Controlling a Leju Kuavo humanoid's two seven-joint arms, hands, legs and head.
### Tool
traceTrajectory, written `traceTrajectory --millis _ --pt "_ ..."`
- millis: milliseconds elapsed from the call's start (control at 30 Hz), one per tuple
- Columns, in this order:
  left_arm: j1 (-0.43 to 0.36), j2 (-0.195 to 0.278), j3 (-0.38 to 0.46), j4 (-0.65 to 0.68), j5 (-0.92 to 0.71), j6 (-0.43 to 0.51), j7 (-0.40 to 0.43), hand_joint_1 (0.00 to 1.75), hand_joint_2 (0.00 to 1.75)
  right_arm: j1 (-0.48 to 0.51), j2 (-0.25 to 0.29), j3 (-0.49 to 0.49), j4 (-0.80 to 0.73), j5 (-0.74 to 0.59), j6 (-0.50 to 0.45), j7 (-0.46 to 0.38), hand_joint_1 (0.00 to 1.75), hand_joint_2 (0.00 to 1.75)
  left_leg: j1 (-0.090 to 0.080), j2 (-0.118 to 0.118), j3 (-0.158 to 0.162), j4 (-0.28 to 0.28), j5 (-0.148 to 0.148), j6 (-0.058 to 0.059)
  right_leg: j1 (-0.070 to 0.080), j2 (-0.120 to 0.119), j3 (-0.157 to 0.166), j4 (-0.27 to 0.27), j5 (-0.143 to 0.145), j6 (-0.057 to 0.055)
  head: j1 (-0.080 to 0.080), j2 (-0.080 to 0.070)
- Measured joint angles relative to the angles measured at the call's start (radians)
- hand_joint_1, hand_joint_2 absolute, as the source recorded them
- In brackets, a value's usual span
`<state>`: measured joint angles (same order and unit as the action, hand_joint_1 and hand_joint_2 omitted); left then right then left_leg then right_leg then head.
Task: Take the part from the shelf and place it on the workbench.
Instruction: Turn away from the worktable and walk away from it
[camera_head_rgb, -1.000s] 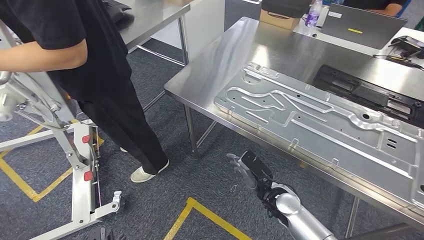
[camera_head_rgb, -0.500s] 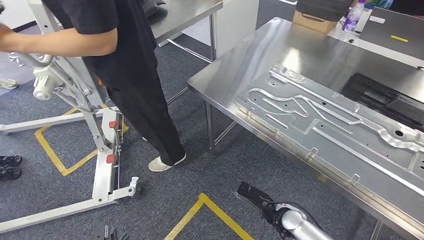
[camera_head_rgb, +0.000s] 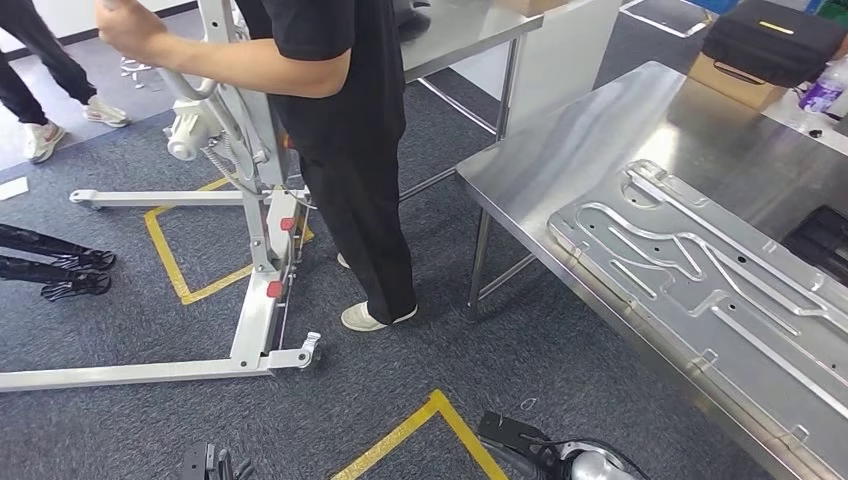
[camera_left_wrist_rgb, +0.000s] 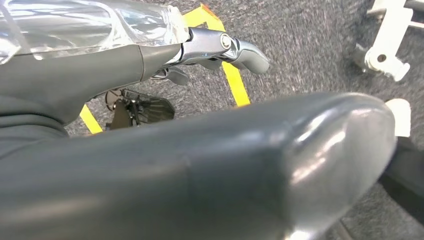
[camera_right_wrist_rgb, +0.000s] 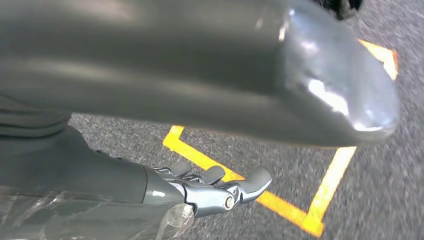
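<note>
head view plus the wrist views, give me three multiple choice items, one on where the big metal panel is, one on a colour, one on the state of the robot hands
1. Where does the large stamped metal panel lie?
A. on the steel workbench
B. on the carpet
C. on the white wheeled frame

2. What colour is the tape marked on the carpet?
A. red
B. yellow
C. blue

3. What are the robot hands holding?
A. the left one holds the panel
B. the right one holds a bottle
C. neither holds anything

Answers:
1 A, the panel lies flat on the steel workbench, near its front edge.
2 B, the floor tape by the white wheeled frame is yellow, also seen in both wrist views.
3 C, the left robot hand and the right robot hand hang over the carpet, fingers loose, nothing in them.
</note>
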<state>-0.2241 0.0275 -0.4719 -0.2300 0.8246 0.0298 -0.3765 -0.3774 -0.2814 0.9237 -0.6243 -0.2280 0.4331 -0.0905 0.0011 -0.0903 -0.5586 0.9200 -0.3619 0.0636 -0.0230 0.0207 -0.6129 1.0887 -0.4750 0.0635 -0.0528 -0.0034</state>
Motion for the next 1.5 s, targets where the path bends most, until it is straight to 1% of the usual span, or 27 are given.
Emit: traceTrajectory --millis 67,100,167,200,267,333,400,433,467,567,633,733,800,867,933,967,1033,1100,1167,1200,1233,1300,1367,1400,1433,1467,1500 --pt "-0.004 0.0 0.0 0.0 -0.003 -0.001 0.004 0.0 0.0 0.0 0.0 0.013 0.023 -0.009 0.019 0.001 0.0 0.0 0.0 -0.022 -0.009 0.016 -0.008 -0.013 -0.006 0.035 0.049 -0.108 0.041 0.001 0.0 0.0" --pt "-0.007 0.0 0.0 0.0 -0.006 -0.001 0.007 0.0 0.0 0.002 0.001 0.021 0.034 -0.01 0.028 0.009 0.0 0.0 -0.001 -0.03 -0.015 0.021 -0.01 -0.019 -0.006 0.045 0.057 -0.126 0.044 -0.004 -0.001 0.0" --pt "-0.011 0.0 0.0 -0.001 -0.013 0.0 0.014 0.0 0.0 0.006 0.004 0.036 0.053 -0.002 0.041 0.04 0.0 0.0 0.0 -0.045 -0.023 0.023 -0.01 -0.028 -0.001 0.027 0.054 -0.124 0.044 -0.021 -0.003 0.0" --pt "-0.012 0.0 -0.001 -0.001 -0.017 0.0 0.019 0.0 0.0 0.007 0.006 0.046 0.062 0.01 0.044 0.063 0.0 0.0 0.002 -0.04 -0.027 0.028 -0.012 -0.032 -0.001 0.017 0.054 -0.125 0.045 -0.028 -0.003 0.0" --pt "-0.016 -0.001 -0.002 -0.001 -0.024 0.004 0.032 0.0 0.0 0.012 0.013 0.071 0.083 0.034 0.045 0.107 0.0 0.0 0.007 0.006 -0.056 0.085 -0.046 -0.041 -0.001 -0.005 0.054 -0.128 0.049 -0.041 -0.006 0.0" --pt "-0.025 -0.002 -0.003 -0.001 -0.029 0.008 0.041 0.0 0.0 0.024 0.015 0.093 0.109 0.038 0.047 0.137 0.0 0.0 0.01 0.059 -0.117 0.217 -0.111 -0.049 0.001 -0.029 0.054 -0.129 0.048 -0.047 -0.008 0.0" --pt "-0.029 -0.004 -0.006 -0.001 -0.033 0.009 0.046 0.0 0.0 0.045 0.019 0.112 0.137 0.022 0.048 0.151 0.0 0.0 0.011 0.075 -0.165 0.321 -0.147 -0.053 0.004 -0.058 0.054 -0.128 0.045 -0.049 -0.009 0.0" --pt "-0.028 -0.004 -0.007 -0.001 -0.033 0.01 0.047 0.0 0.0 0.055 0.022 0.119 0.15 0.011 0.049 0.155 0.0 0.0 0.01 0.078 -0.163 0.32 -0.141 -0.052 0.006 -0.073 0.054 -0.128 0.044 -0.049 -0.009 0.0" --pt "-0.028 -0.005 -0.008 -0.001 -0.034 0.01 0.048 0.0 0.0 0.063 0.025 0.125 0.161 0.001 0.049 0.158 0.0 0.0 0.009 0.084 -0.14 0.278 -0.119 -0.048 0.008 -0.086 0.055 -0.128 0.042 -0.049 -0.009 0.0" --pt "-0.03 -0.006 -0.009 -0.001 -0.034 0.01 0.047 0.0 0.0 0.076 0.033 0.135 0.181 -0.016 0.051 0.172 0.0 0.0 -0.008 0.146 -0.029 0.072 -0.049 -0.025 0.015 -0.121 0.06 -0.128 0.037 -0.042 -0.009 0.0" --pt "-0.034 -0.007 -0.009 -0.002 -0.034 0.01 0.047 0.0 0.0 0.08 0.036 0.142 0.196 -0.026 0.052 0.19 0.0 0.0 -0.019 0.159 -0.01 0.031 -0.044 -0.018 0.016 -0.14 0.066 -0.129 0.032 -0.032 -0.009 0.0" --pt "-0.032 -0.008 -0.009 -0.002 -0.034 0.014 0.047 0.0 0.0 0.097 0.044 0.147 0.21 -0.046 0.045 0.209 0.0 0.0 -0.017 0.122 -0.005 0.025 -0.04 -0.008 0.013 -0.16 0.08 -0.132 0.024 -0.015 -0.009 0.0" --pt "-0.029 -0.009 -0.009 -0.002 -0.033 0.017 0.048 0.0 0.0 0.117 0.054 0.15 0.218 -0.061 0.026 0.208 0.0 0.0 -0.009 0.098 0.005 0.017 -0.032 0.001 0.011 -0.105 0.061 -0.074 -0.017 -0.007 -0.006 0.0" --pt "-0.031 -0.012 -0.009 -0.003 -0.031 0.02 0.049 0.0 0.0 0.142 0.066 0.153 0.231 -0.073 0.001 0.205 0.0 0.0 -0.006 0.072 0.007 0.015 -0.03 0.006 0.009 -0.04 -0.005 0.067 -0.09 -0.006 -0.002 0.0" --pt "-0.03 -0.014 -0.01 -0.003 -0.031 0.022 0.048 0.0 0.0 0.167 0.079 0.156 0.241 -0.082 -0.022 0.209 0.0 0.0 -0.008 0.04 0.007 0.016 -0.031 0.008 0.009 -0.027 -0.062 0.173 -0.121 -0.007 0.001 0.0" --pt "-0.029 -0.015 -0.01 -0.003 -0.031 0.023 0.048 0.0 0.0 0.176 0.086 0.156 0.245 -0.086 -0.031 0.212 0.0 0.0 -0.008 0.024 0.008 0.016 -0.032 0.008 0.009 -0.025 -0.068 0.173 -0.107 -0.009 0.001 0.0" --pt "-0.028 -0.015 -0.009 -0.003 -0.031 0.025 0.048 0.0 0.0 0.189 0.098 0.156 0.253 -0.092 -0.046 0.22 0.0 0.0 -0.008 -0.005 0.011 0.017 -0.033 0.005 0.008 -0.006 -0.023 0.057 -0.032 -0.013 0.002 0.0" --pt "-0.03 -0.016 -0.009 -0.003 -0.029 0.027 0.048 0.0 0.0 0.197 0.109 0.157 0.262 -0.102 -0.072 0.233 0.0 0.0 -0.01 -0.031 0.009 0.023 -0.038 -0.002 0.004 0.048 0.036 -0.083 0.028 -0.019 0.002 0.0" --pt "-0.03 -0.016 -0.009 -0.003 -0.028 0.029 0.048 0.0 0.0 0.204 0.119 0.157 0.271 -0.113 -0.11 0.248 0.0 0.0 -0.009 -0.052 0.003 0.026 -0.042 -0.013 0.005 0.072 0.055 -0.129 0.038 -0.025 0.001 0.0" --pt "-0.029 -0.015 -0.009 -0.003 -0.028 0.03 0.048 0.0 0.0 0.205 0.124 0.157 0.273 -0.117 -0.129 0.255 0.0 0.0 -0.006 -0.063 0.001 0.026 -0.042 -0.019 0.005 0.057 0.057 -0.129 0.038 -0.03 0.0 0.0" --pt "-0.027 -0.015 -0.009 -0.003 -0.027 0.031 0.048 0.0 0.0 0.207 0.129 0.157 0.277 -0.122 -0.149 0.261 0.0 0.0 -0.005 -0.059 -0.001 0.031 -0.045 -0.024 0.007 0.044 0.06 -0.131 0.038 -0.035 0.001 0.0" --pt "-0.024 -0.015 -0.01 -0.003 -0.026 0.033 0.048 0.0 0.0 0.21 0.137 0.156 0.283 -0.127 -0.181 0.27 0.0 0.0 -0.005 -0.008 -0.025 0.085 -0.076 -0.036 0.006 0.016 0.067 -0.134 0.037 -0.048 -0.002 0.0" --pt "-0.024 -0.016 -0.01 -0.003 -0.022 0.033 0.048 0.0 0.0 0.216 0.142 0.156 0.29 -0.13 -0.21 0.276 0.0 0.0 -0.003 0.056 -0.094 0.221 -0.141 -0.048 0.009 -0.013 0.072 -0.135 0.031 -0.057 -0.005 0.0" --pt "-0.024 -0.016 -0.01 -0.003 -0.019 0.033 0.048 0.0 0.0 0.218 0.145 0.156 0.293 -0.131 -0.225 0.278 0.0 0.0 0.0 0.07 -0.133 0.295 -0.169 -0.053 0.011 -0.028 0.073 -0.135 0.029 -0.059 -0.006 0.0" --pt "-0.022 -0.017 -0.01 -0.003 -0.016 0.034 0.048 0.0 0.0 0.22 0.147 0.156 0.295 -0.132 -0.241 0.279 0.0 0.0 0.002 0.076 -0.158 0.339 -0.179 -0.055 0.012 -0.043 0.075 -0.135 0.026 -0.059 -0.006 0.0" --pt "-0.019 -0.017 -0.01 -0.003 -0.014 0.035 0.048 0.0 0.0 0.22 0.15 0.156 0.297 -0.132 -0.255 0.28 0.0 0.0 0.004 0.08 -0.164 0.344 -0.17 -0.056 0.012 -0.057 0.078 -0.135 0.023 -0.058 -0.006 0.0" --pt "-0.016 -0.017 -0.01 -0.003 -0.013 0.036 0.048 0.0 0.0 0.219 0.153 0.156 0.298 -0.132 -0.27 0.28 0.0 0.0 0.005 0.084 -0.147 0.307 -0.143 -0.056 0.012 -0.071 0.082 -0.135 0.02 -0.057 -0.007 0.0"
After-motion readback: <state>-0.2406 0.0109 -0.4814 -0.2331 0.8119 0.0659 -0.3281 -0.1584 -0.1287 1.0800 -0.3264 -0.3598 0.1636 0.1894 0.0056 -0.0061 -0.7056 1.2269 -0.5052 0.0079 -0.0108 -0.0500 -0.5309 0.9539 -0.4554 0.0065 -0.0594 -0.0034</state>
